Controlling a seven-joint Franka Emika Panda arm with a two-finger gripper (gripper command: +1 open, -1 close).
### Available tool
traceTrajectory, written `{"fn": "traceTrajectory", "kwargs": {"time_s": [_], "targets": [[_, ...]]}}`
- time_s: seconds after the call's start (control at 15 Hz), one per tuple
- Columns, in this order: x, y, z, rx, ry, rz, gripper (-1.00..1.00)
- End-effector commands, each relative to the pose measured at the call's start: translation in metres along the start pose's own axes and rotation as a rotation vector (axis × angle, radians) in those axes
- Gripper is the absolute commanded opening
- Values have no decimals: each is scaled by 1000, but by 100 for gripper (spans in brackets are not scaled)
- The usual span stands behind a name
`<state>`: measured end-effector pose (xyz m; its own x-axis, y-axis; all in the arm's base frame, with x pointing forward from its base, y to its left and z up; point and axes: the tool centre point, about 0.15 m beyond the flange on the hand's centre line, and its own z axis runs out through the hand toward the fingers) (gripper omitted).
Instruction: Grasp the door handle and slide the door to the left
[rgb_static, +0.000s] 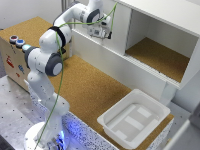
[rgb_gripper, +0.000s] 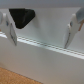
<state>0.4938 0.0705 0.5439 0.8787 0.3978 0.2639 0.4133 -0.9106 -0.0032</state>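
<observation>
Cork-brown board (rgb_static: 87, 92) covers the work surface, and a white cabinet (rgb_static: 165, 15) is set along its far edge, running toward the exterior view's right. The cabinet's right half stands open, so that a cork-lined floor is seen inside. The door (rgb_static: 102, 22), a plain white upright panel, closes the left half of the cabinet front. A black door handle can be made out in the wrist view.

The white Panda arm (rgb_static: 47, 60) is mounted on a perforated metal plate at the near left of the exterior view and is stretched over the cork toward the cabinet. The gripper (rgb_static: 103, 35) is held right at the door's face, low on the panel; whether contact is made cannot be told.

In the wrist view the two fingers (rgb_gripper: 73, 30) are seen set wide apart, with nothing between them but the black handle, the white panel and a horizontal rail (rgb_gripper: 45, 44). The black handle (rgb_gripper: 22, 16) shows beside one finger.

A shallow white plastic tray (rgb_static: 134, 120) lies on the cork at the near right of the exterior view, well apart from the door. A brown box (rgb_static: 12, 55) carrying three round buttons stands at the left, beside the arm.
</observation>
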Motion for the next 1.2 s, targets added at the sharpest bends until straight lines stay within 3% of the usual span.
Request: {"fn": "traceTrajectory", "kwargs": {"time_s": [0.0, 0.6, 0.67, 0.8, 1.13], "targets": [[-4, 5, 4, 58, 8, -17, 100], [-4, 5, 4, 58, 8, -17, 100], [-1, 0, 1, 6, -4, -1, 100], [-16, -33, -12, -18, -19, -75, 100], [-23, -118, -34, 5, -9, -227, 100]]}}
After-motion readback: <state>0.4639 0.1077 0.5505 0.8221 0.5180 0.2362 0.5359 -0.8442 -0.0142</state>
